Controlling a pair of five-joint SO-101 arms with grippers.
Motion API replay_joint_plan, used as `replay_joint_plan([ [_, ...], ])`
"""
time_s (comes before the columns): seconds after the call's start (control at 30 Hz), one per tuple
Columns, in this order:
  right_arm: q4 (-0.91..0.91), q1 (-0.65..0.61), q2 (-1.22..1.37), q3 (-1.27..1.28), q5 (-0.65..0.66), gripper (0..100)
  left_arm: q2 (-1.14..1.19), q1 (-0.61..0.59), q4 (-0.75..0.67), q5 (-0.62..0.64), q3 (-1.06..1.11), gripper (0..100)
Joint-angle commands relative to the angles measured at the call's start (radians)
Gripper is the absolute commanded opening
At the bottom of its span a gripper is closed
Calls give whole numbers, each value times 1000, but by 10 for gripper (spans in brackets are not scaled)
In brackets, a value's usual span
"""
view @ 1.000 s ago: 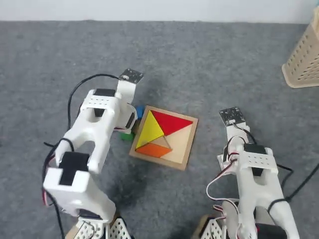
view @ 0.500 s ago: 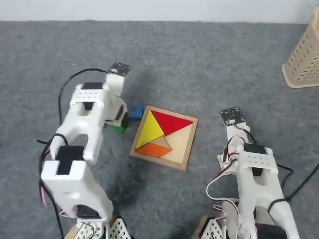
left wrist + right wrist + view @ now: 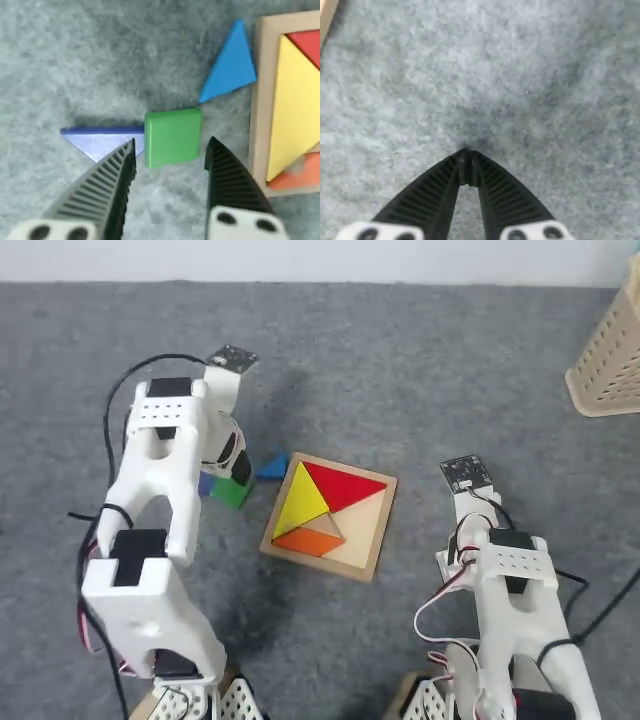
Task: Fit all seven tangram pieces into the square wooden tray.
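Grey carpet [image 3: 400, 370] covers table; pale wall [image 3: 300, 258] behind; beige slatted basket [image 3: 610, 350] at edge.

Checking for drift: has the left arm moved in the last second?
Yes. The left gripper has swung away from the wooden tray, leftward in the high view.

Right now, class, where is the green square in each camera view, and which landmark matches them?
High view: green square on the carpet just left of the wooden tray, by the left arm.
Left wrist view: green square ahead of the open left claw, beside the purple triangle.
Right wrist view: carpet beyond the shut right claw.
Shared landmark: the tray's rim by the blue triangle.
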Motion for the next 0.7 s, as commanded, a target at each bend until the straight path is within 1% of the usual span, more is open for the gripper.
replay_joint_plan([
  [0.0, -15, 16, -35, -5, 11, 7, -12, 14, 9, -14, -42, 223],
  [0.13, -15, 16, -35, -5, 11, 7, 0, 17, -5, -12, -38, 223],
  [0.27, -15, 16, -35, -5, 11, 7, 46, 17, -84, -14, 30, 223],
  [0.37, -15, 16, -35, -5, 11, 7, 103, 17, -117, -15, 47, 222],
  [0.53, -15, 16, -35, -5, 11, 7, 169, 46, -114, -17, 51, 220],
  [0.67, -15, 16, -35, -5, 11, 7, 166, 60, -112, -17, 59, 183],
])
